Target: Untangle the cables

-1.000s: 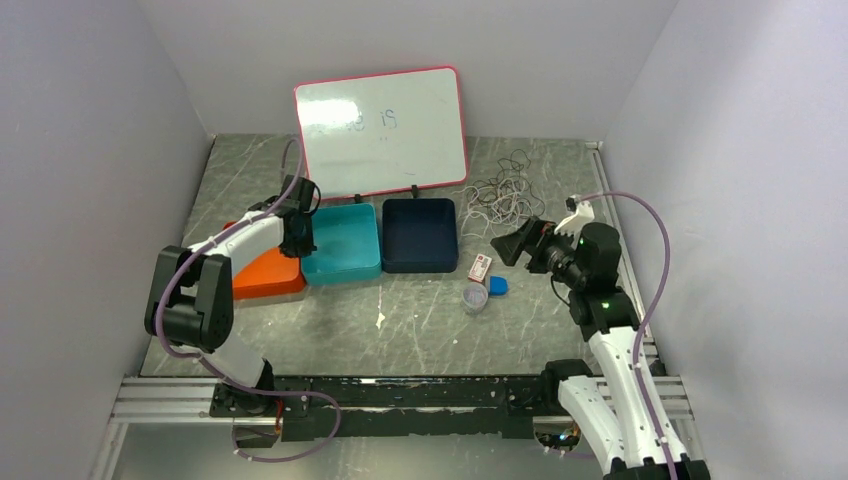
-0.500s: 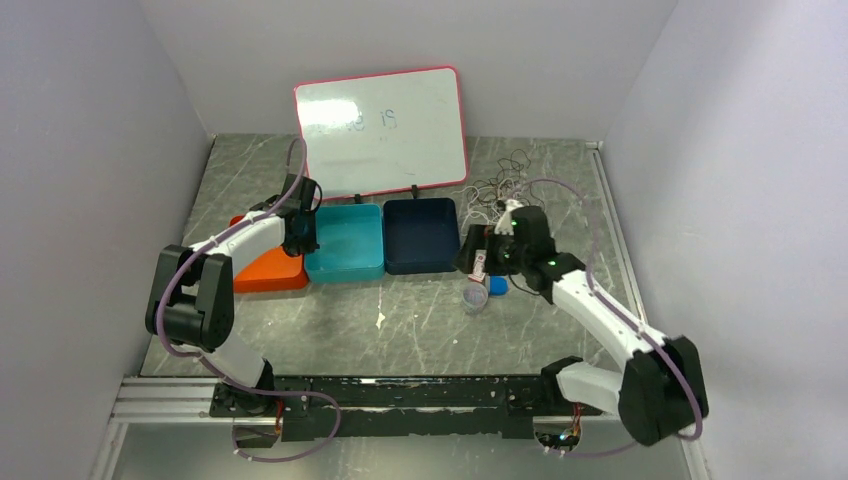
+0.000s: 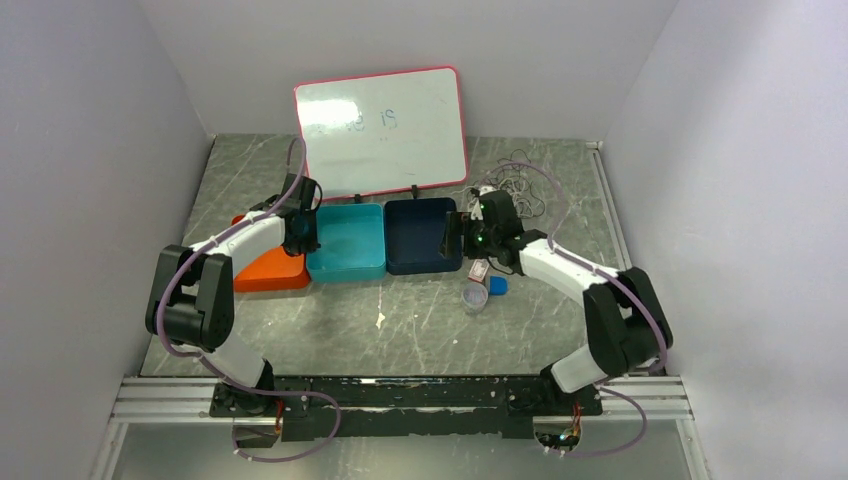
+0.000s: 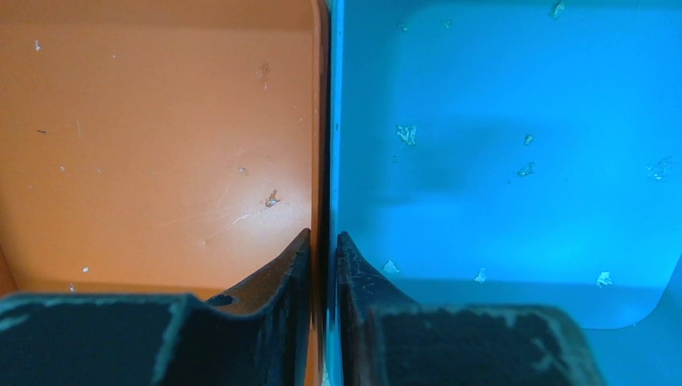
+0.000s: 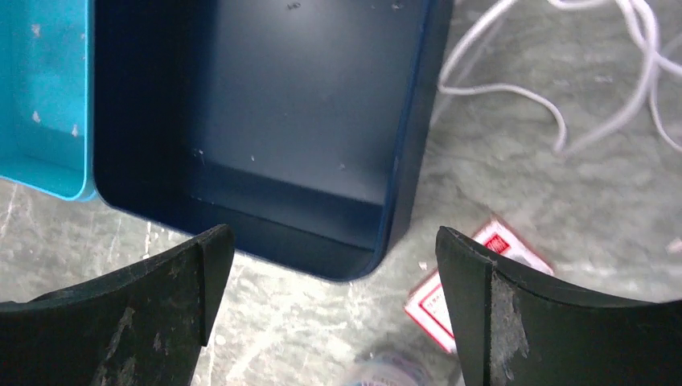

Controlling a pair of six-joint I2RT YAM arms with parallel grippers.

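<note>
A: Top view; status?
B: The cables lie tangled at 1 o'clock, beyond the navy bin; no separation is evident.
A: Left wrist view?
B: The left gripper is nearly closed, pinching the teal bin wall beside the orange bin.
A: Right wrist view?
B: The right gripper is fully open, empty; white cable ends lie at 1 o'clock; untangling remains.

Overhead view of a marbled grey table. A pink-framed whiteboard stands at the far side. Before it, left to right: orange tray, teal bin, navy bin. The left gripper sits at the orange–teal boundary; the right gripper is at the navy bin's right wall. The cables lie tangled far right. A small carton, clear cup and blue lid lie near the navy bin.
</note>
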